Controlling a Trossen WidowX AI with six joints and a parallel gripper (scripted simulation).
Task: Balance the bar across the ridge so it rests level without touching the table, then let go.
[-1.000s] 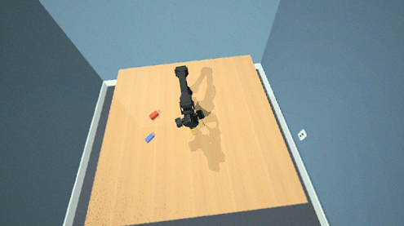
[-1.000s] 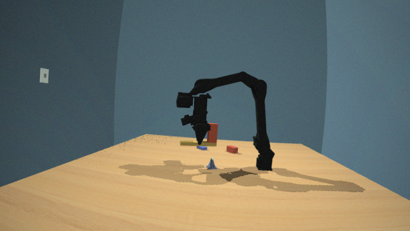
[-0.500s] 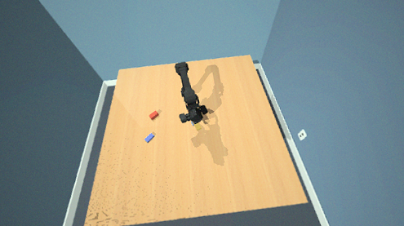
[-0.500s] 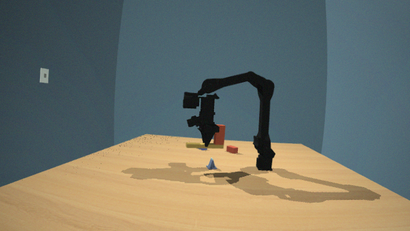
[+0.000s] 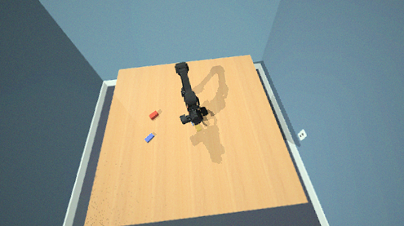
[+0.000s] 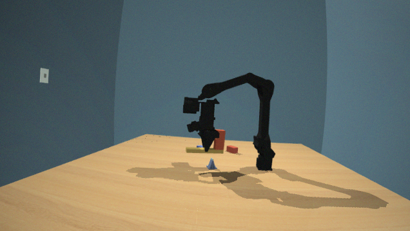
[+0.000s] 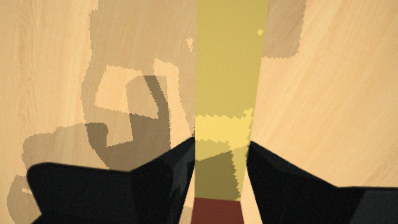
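Observation:
The yellow bar (image 5: 198, 128) (image 6: 193, 150) (image 7: 227, 60) is held in the air, looking about level in the exterior view. A tall red block (image 6: 220, 139) (image 7: 216, 211) stands up at the bar's end nearer the arm's base. My gripper (image 6: 206, 150) (image 7: 220, 145) is shut on the bar, near its middle in the exterior view. The blue ridge (image 6: 211, 164) stands on the table, lower in that view than the bar, with a gap between them. The ridge is hidden in the wrist view. Whether the bar is directly over it is hard to tell.
A loose red block (image 5: 154, 115) (image 6: 232, 149) and a loose blue block (image 5: 149, 137) (image 6: 200, 146) lie on the wooden table (image 5: 182, 183) (image 6: 97, 200), left of the arm in the top view. The arm's shadow falls around the ridge.

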